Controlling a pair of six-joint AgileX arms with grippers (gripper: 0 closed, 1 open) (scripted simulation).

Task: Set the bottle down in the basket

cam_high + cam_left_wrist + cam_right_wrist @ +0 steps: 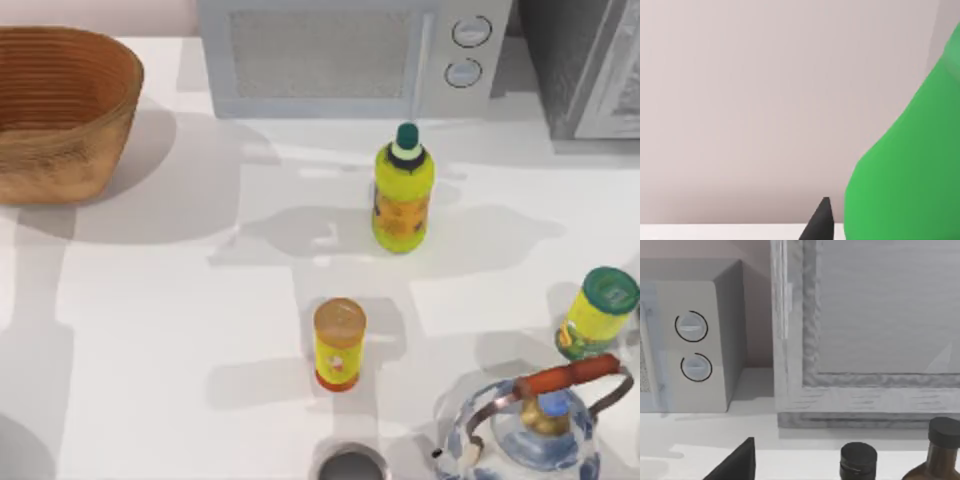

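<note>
Left to right on desk [150, 330]: basket [60, 110] at far-left corner; yellow bottle [402, 195] mid-desk, label writing unreadable. Green bottle [905, 165] held in left gripper [824, 220]. Right gripper [735, 462]: grip state impossible to tell, near microwave [695, 340].

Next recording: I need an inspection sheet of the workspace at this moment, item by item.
Surface: white table, crossed by shadows.
Job's things: basket at the far left corner, no bottle visible inside; bottle apparently the green body close to the left wrist camera.
Clutter: yellow bottle mid-table; yellow can nearer; second yellow bottle at the right edge; kettle near right; dark bottles in the right wrist view.
Grippers: left gripper holding the bottle; right gripper facing the grey cabinet.
Cables: nothing seen.
Surroundings: microwave and grey cabinet at the back.
</note>
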